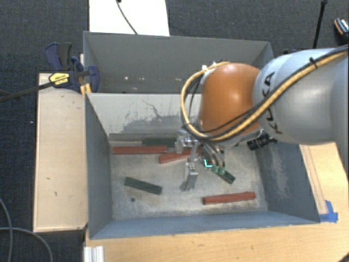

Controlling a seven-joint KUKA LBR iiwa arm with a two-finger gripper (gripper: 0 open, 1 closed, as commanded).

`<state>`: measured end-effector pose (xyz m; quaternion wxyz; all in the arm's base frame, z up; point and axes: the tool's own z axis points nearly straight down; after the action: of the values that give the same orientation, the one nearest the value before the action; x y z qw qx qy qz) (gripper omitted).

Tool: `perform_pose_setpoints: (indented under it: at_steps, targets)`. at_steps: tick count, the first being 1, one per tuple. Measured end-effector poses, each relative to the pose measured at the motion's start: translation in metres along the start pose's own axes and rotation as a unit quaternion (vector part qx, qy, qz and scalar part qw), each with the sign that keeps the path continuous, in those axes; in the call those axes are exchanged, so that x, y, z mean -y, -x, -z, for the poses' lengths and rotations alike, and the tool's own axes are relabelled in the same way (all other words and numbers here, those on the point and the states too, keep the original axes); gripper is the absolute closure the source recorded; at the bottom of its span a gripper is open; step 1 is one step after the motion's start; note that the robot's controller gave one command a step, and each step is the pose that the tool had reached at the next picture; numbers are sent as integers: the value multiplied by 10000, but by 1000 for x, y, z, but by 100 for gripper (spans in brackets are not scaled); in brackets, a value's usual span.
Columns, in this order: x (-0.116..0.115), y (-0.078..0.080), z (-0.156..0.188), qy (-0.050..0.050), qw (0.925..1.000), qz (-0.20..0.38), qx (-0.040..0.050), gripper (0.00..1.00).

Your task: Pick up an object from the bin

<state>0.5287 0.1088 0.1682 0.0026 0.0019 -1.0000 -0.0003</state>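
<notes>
Gripper (188,183): metal, two-finger, hanging below the arm's orange wrist cover (229,100). It is low over the middle of the bin floor. Spread or pressed together: I cannot tell from where I stand. Nothing is seen in its grasp.

Grey metal bin (98,162): a sloped-wall container with a scuffed, dusty floor. Contents, all lying flat:
- Short red-brown bar (173,158), just up and left of the gripper and the nearest thing to it.
- Long red-brown bar (140,150), along the back wall, left of the short one.
- Dark grey-green strip (155,142), just behind the long bar, against the wall.
- Dark green bar (143,186), on the left floor, slightly tilted, well apart from the gripper.
- Red-brown bar (229,198), front right, near the front wall.
- Small dark green piece (224,174), just right of the gripper and partly under the wrist. Loose thing or robot part, I cannot tell.
</notes>
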Motion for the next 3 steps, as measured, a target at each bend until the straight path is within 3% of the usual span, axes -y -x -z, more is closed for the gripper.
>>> perform_pose_setpoints:
  at_steps: [1,2,3]
  targets:
    - [-47,9,-102,1,9998,215,5,0]
    - [-46,12,-96,12,9999,166,42,100]
    - [-45,12,-97,7,9998,171,43,0]
